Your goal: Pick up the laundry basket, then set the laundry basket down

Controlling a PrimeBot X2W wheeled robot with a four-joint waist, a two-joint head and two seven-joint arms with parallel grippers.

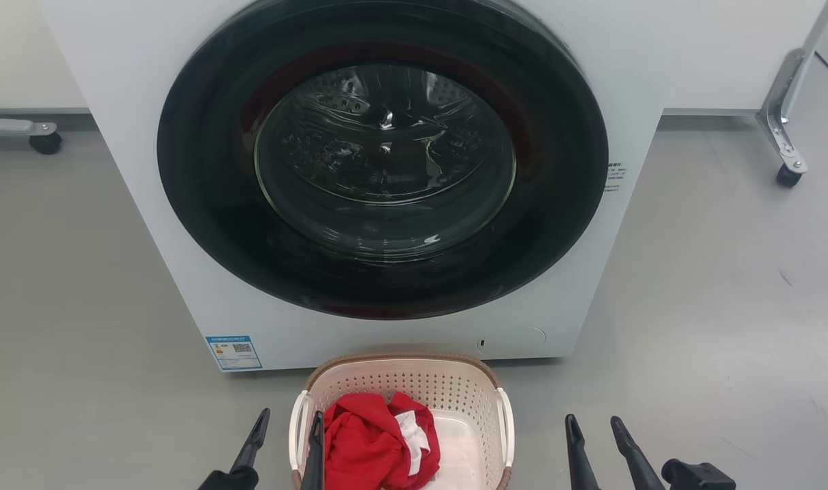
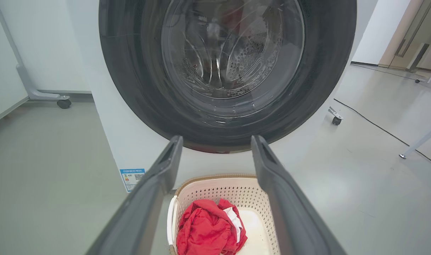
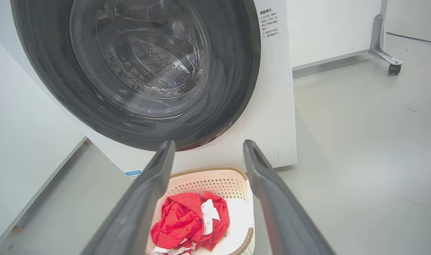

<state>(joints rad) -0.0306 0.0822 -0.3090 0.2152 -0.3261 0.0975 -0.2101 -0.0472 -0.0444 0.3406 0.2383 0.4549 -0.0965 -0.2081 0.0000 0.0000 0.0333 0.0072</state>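
Pickup looks to be the step in hand, with nothing gripped yet. In the head view the laundry basket [image 1: 400,388] sits on the floor [image 1: 727,306], near and centre, just in front of the washing machine [image 1: 591,306]. The left gripper [image 1: 291,415] is spread wide astride the left handle [image 1: 295,435], one finger outside it and one over the inside. The right gripper [image 1: 593,420], equally spread, stands apart to the right of the right handle [image 1: 506,425]. That one should probably come in to the same straddle before both close, followed by a level lift. In the left wrist view the left gripper [image 2: 215,141] frames the laundry basket [image 2: 219,191]: cream, perforated walls, brown woven-look rim, red clothes [image 2: 205,226] heaped toward its left, so it may hang unevenly. In the right wrist view the right gripper [image 3: 207,144], wide, looks over the laundry basket [image 3: 208,182] and the clothes [image 3: 187,219].
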